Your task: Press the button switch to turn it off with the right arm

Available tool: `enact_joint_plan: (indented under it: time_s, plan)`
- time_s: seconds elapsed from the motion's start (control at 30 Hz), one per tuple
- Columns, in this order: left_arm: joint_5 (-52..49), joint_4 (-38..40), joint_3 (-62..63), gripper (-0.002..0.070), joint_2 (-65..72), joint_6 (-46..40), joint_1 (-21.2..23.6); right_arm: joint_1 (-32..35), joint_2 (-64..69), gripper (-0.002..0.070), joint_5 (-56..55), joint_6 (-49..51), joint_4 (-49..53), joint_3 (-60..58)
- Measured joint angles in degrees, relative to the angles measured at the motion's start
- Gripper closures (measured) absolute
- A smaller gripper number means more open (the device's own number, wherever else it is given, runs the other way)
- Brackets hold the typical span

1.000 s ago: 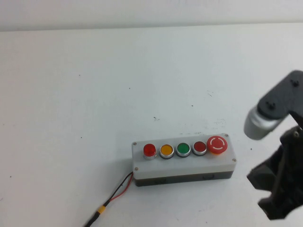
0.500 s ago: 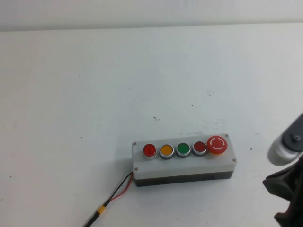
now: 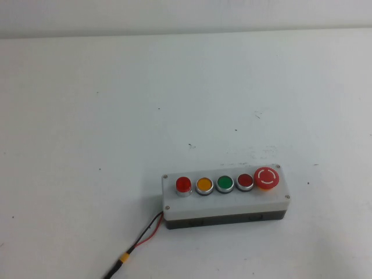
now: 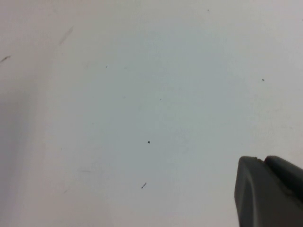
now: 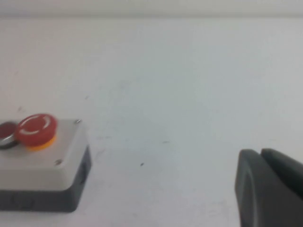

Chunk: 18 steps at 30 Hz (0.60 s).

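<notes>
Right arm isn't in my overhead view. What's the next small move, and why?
Probably keep drawing the right end effector away from the box, as it's already on its way back. The right wrist view shows only the mushroom button end, with the end effector off to the side. The left end effector hangs over bare table.

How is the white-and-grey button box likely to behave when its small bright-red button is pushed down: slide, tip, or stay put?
The box probably stays put: it is low, wide and flat on the table. The button switch sits near one end, so slight rocking is possible. The wires look floppy.
</notes>
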<state>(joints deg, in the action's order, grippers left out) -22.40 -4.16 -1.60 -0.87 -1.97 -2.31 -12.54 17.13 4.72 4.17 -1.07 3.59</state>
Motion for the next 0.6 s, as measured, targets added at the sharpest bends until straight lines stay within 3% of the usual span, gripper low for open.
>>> enact_joint_plan:
  time_s: [0.27,0.6]
  plan:
    - [0.0,0.0,0.0,0.0677,0.0,0.0,0.0,6.54,-10.5,0.0692,-5.4,0.0,-0.13,-5.08]
    - [0.0,0.0,0.0,0.0677,0.0,0.0,0.0,5.72,-17.55,0.0692,4.41,0.0,-0.13,-5.08]
